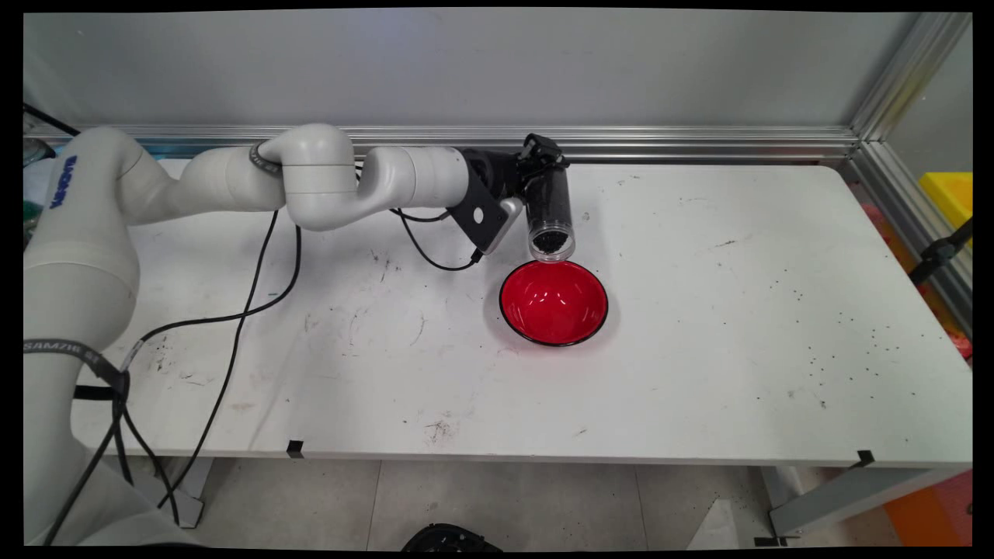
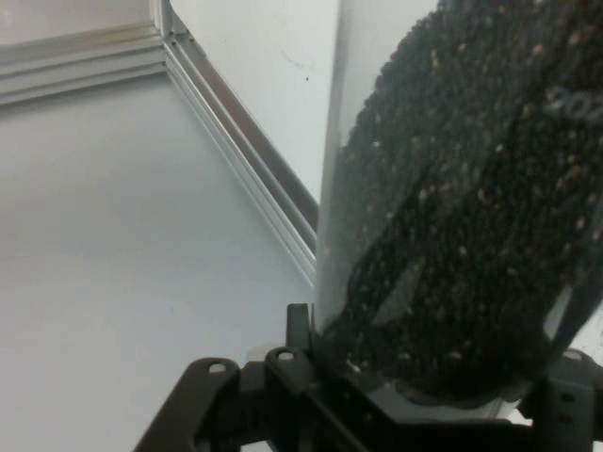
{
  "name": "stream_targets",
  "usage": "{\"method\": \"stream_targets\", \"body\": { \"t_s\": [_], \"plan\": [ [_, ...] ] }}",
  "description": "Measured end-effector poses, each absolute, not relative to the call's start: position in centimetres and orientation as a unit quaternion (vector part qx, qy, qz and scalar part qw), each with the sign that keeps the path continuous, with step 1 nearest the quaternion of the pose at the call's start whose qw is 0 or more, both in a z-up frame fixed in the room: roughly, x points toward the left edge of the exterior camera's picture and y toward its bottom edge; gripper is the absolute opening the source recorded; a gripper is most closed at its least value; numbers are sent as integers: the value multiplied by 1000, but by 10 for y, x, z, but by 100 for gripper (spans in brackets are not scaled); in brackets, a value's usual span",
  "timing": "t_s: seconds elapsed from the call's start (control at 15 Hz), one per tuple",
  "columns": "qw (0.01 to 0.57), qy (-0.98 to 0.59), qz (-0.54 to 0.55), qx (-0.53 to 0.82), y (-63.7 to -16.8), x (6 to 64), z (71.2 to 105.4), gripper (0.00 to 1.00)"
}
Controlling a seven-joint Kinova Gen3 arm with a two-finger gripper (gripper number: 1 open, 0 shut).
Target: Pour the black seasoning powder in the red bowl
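arm: white (image 1: pixel 326 182), reaching horizontally from the left across the far side
wrist: turned sideways
end effector: black (image 1: pixel 543 167), closed around a clear tube, held low

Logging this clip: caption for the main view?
Gripper holds a clear jar of dark grains tilted over a red bowl on the white table.

Red bowl (image 1: pixel 554 303); clear jar (image 1: pixel 550 210) of speckled black grains (image 2: pixel 471 217); white table (image 1: pixel 699 349)

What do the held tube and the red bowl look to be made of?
Tube: clear, probably plastic or glass, since dark grains show through its wall; held by the gripper.
Bowl: glossy red inside with a black rim and bright highlights, likely plastic or glazed ceramic.
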State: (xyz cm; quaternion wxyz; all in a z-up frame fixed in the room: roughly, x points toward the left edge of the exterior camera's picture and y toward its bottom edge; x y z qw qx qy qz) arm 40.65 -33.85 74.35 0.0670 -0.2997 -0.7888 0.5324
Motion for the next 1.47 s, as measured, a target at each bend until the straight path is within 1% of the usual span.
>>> {"method": "stream_targets", "body": {
  "t_s": [0.6, 1.47],
  "plan": [
    [45, -759, 557, -333, -329, 399, 742, 0],
    [23, -722, 584, -370, -330, 390, 738, 0]
  ]
}}
